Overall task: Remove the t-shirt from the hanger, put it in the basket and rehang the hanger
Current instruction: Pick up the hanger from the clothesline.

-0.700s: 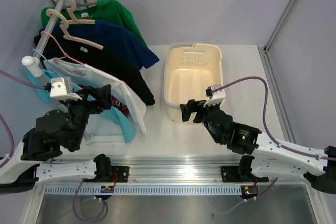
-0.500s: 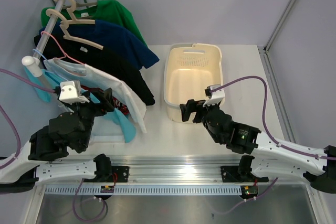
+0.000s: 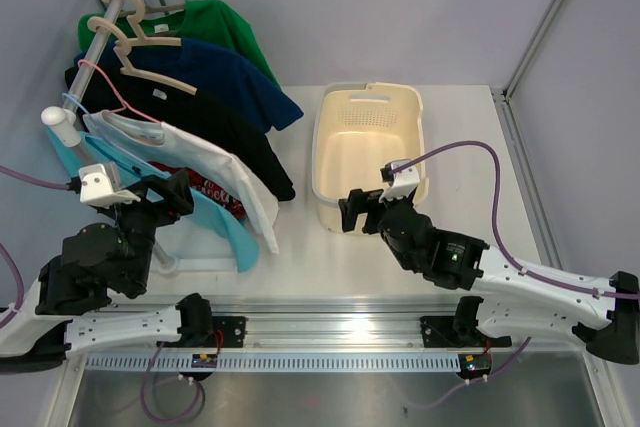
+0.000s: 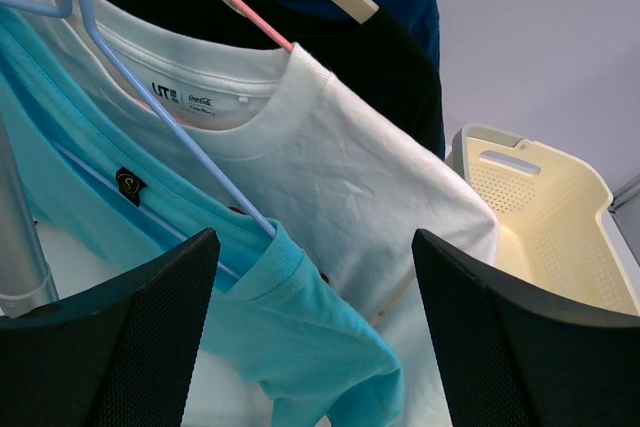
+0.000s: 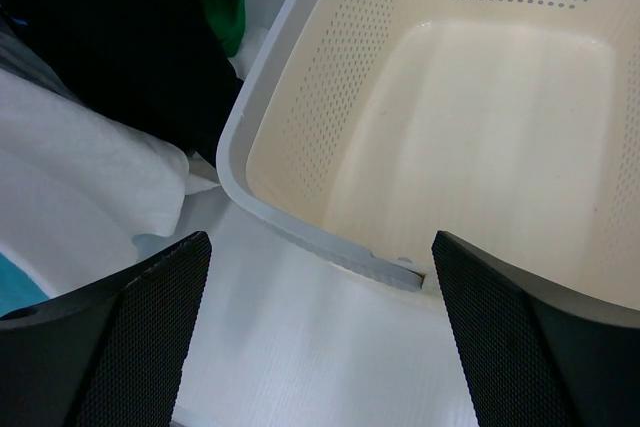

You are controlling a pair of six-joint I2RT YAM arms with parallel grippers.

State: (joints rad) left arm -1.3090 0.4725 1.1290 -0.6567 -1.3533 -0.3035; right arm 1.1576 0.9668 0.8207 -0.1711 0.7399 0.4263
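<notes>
Turquoise t-shirt (image 4: 285,322) hangs just beyond the spread left jaws.

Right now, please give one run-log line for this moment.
left gripper: open, facing light blue t-shirt | right gripper: open, at near rim of cream perforated plastic basket | t-shirt: on thin blue hanger

Left of the laundry basket (image 3: 322,147) we find a narrow bare strip of table (image 3: 300,232), open along its whole left wall. Farther left of the basket, the overlapping black t-shirt (image 3: 250,147), white t-shirt (image 3: 225,172) and light blue t-shirt (image 3: 228,232) block the way. The basket's inside is bare. The right gripper (image 3: 358,212) is at the basket's near rim. Right of the basket, table runs open to the frame rail (image 3: 522,162).
</notes>
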